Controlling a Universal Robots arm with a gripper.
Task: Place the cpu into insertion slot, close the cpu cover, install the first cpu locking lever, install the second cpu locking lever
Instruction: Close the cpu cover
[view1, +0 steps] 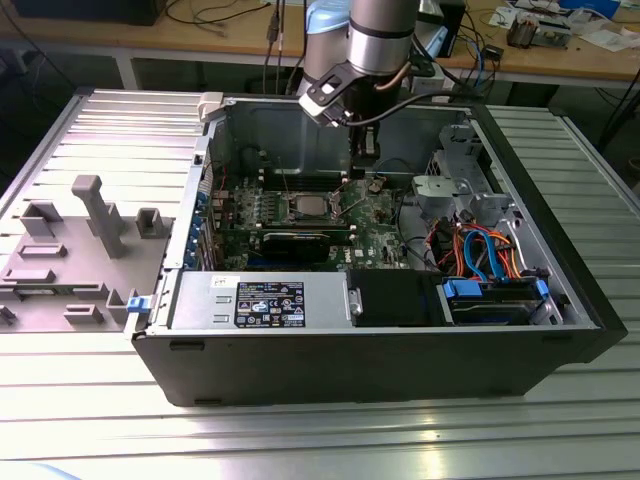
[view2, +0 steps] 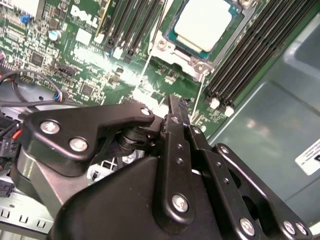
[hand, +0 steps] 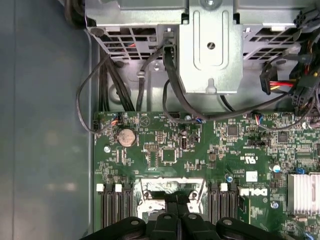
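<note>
One cpu (view2: 202, 22) to mind: square, so no long axis to line up on. Seated flat in the slot (hand: 172, 184), pale metal top up. Ringed by the cover (view2: 180, 54), seemingly lying down over the chip's edges, though not plain enough to swear to. Flanked by two thin pale rods (view2: 199, 97) slanting off the socket corners. Likely the locking levers, and by the look of them unlatched; a judgement only.

Jaws drawn tight together, with nothing visible between them, hanging over the board (view1: 375, 235) just beside the slot. In the exterior view, cpu at about eight o'clock from the jaws, near and lower. Single arm (view1: 380, 30), so no choice of side; overhead at twelve o'clock.

Further out: black memory slots (view2: 250, 55) on either flank of the socket, and a coin cell (hand: 126, 136) on the board beyond. Bundled cables (view1: 480, 250) at about four o'clock from the jaws. All inside the open case (view1: 330, 360), lying on its side on the ribbed tabletop (view1: 300, 440). Grey fixtures (view1: 90, 215) at nine o'clock of the case, well apart from the work.
</note>
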